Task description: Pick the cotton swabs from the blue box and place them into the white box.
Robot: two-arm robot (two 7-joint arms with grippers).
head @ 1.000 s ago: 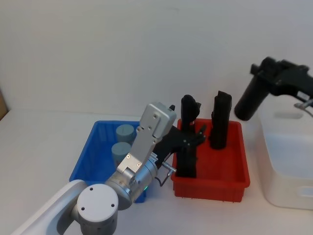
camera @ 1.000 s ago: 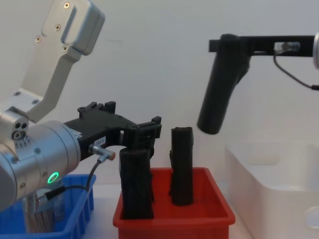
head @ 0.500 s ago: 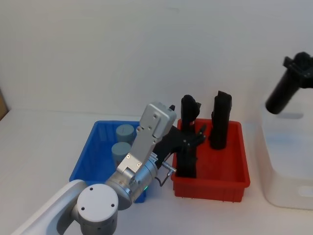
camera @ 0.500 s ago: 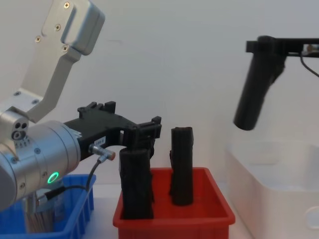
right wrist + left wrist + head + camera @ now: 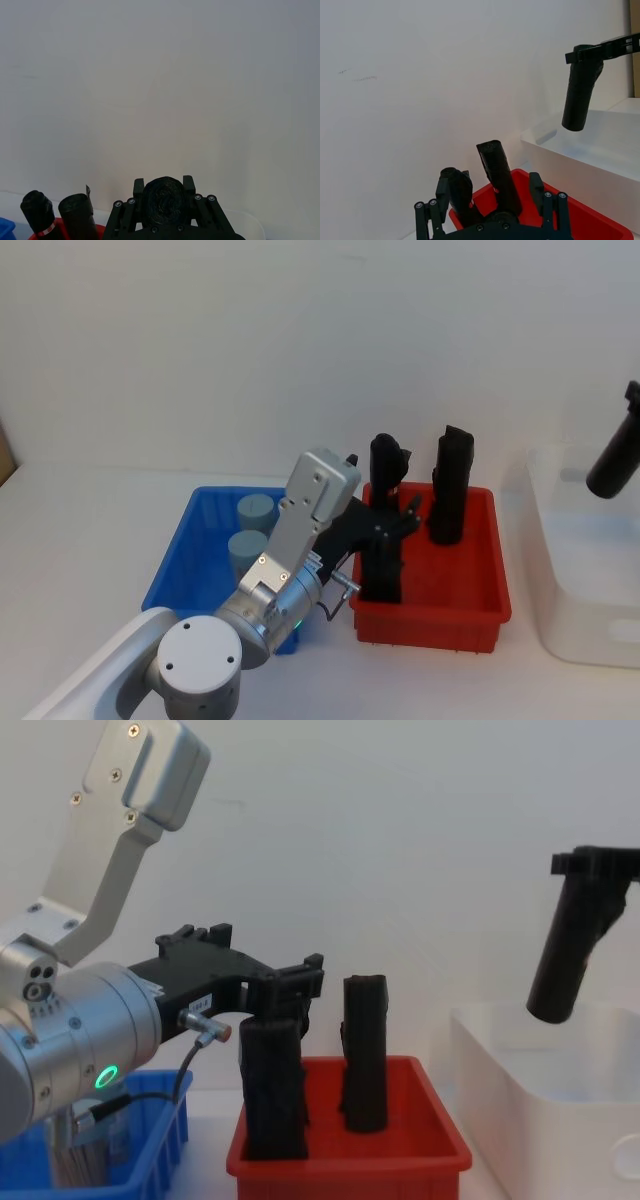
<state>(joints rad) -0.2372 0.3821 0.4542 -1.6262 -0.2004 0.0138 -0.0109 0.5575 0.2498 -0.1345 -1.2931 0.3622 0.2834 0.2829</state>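
While the cotton swabs (image 5: 255,510) sit in the blue box (image 5: 170,575), the right pincer (image 5: 598,863) grips a black roll (image 5: 565,965) above the white box (image 5: 540,1120); the left pincer (image 5: 295,982) hangs spread over the red bin (image 5: 350,1165).

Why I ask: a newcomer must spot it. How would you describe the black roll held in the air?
Find the white box at the right. Above it a black roll hangs in the right gripper; the other rolls stand in the red bin.
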